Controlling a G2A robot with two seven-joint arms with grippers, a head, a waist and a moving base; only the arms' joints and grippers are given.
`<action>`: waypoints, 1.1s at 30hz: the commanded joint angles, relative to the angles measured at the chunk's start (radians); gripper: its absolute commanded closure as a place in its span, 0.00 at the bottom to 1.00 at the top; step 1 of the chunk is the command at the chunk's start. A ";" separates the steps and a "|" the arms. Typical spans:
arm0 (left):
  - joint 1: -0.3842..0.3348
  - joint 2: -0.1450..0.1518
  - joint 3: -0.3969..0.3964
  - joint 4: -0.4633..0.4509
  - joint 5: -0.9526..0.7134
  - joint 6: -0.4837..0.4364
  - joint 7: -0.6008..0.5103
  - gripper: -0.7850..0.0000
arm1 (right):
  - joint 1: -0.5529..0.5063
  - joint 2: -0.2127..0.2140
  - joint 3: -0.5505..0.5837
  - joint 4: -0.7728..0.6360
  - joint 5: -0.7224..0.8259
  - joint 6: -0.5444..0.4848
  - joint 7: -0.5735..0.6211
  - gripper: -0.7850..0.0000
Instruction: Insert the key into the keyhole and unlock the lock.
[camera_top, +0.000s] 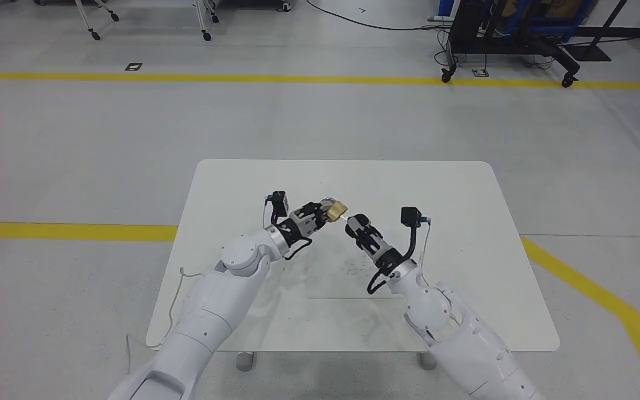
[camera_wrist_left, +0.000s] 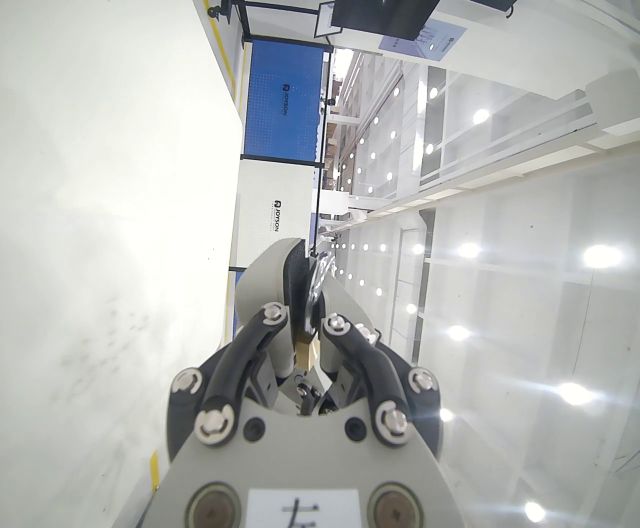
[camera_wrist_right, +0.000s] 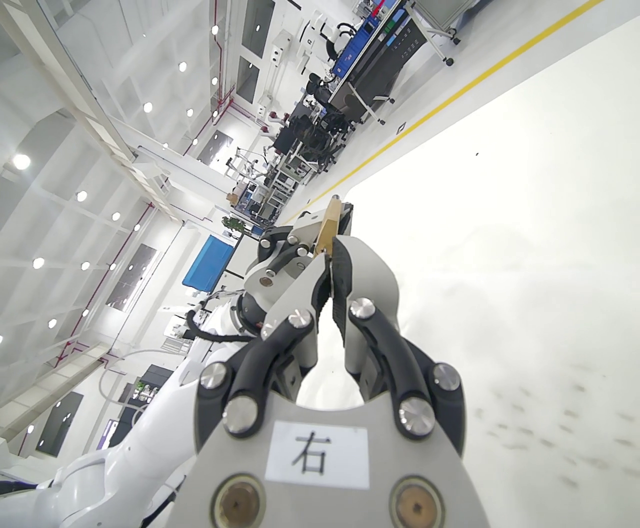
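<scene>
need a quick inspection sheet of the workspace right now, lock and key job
surface: white table, faint scuff marks near its middle
job's things: brass lock held above the table; key held in the right claw, tip at the lock
clutter: nothing seen
grippers: left claw shut on the lock; right claw shut, tips at the lock's end
cables: black cable at the left wrist; thin cable by the table's edge
surroundings: yellow floor line, dark wheeled cart far off
</scene>
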 joint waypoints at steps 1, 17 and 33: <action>0.000 0.001 0.002 -0.005 0.028 -0.005 0.010 1.00 | 0.002 -0.003 -0.003 0.000 0.012 -0.004 0.012 1.00; 0.022 -0.001 -0.008 -0.039 0.037 -0.041 -0.009 1.00 | 0.005 -0.022 0.004 0.009 0.052 -0.016 0.037 1.00; 0.014 -0.006 -0.024 -0.013 0.003 -0.032 -0.029 1.00 | 0.002 -0.026 0.014 0.013 0.065 -0.040 0.056 0.00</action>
